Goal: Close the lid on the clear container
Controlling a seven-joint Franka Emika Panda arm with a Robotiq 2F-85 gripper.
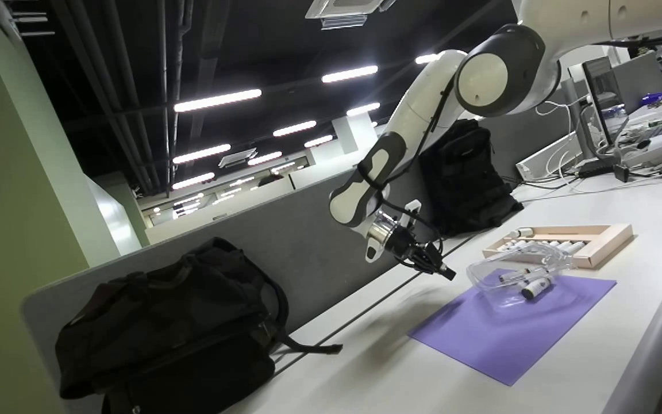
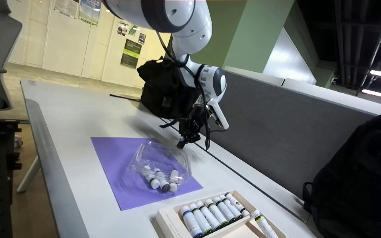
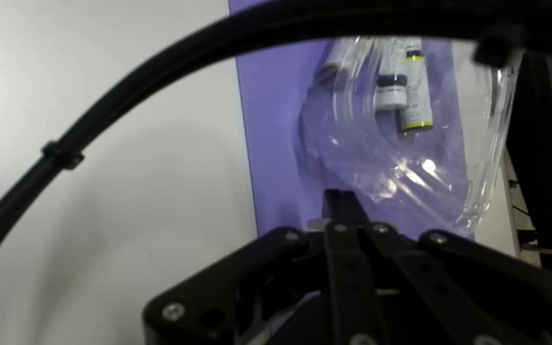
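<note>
The clear container (image 1: pixel 506 300) sits on the purple mat with several small vials inside; it also shows in the wrist view (image 3: pixel 415 177). Its see-through lid (image 1: pixel 483 269) stands raised and tilted above the body; it also shows in an exterior view (image 2: pixel 154 153). Where the lid ends and the body begins is hard to tell through the clear plastic. My gripper (image 3: pixel 342 194) is shut with its fingertips together and nothing visible between them. In both exterior views the gripper (image 1: pixel 449 273) (image 2: pixel 180 144) is beside the container's raised lid, above the table; contact cannot be told.
The purple mat (image 1: pixel 509 356) lies on the white table. A beige wooden tray (image 1: pixel 609 247) with several vials stands beside the mat. Black backpacks (image 1: pixel 176 322) (image 1: pixel 463 172) rest by the grey partition (image 2: pixel 293 115). A black cable (image 3: pixel 127 103) arcs across the wrist view.
</note>
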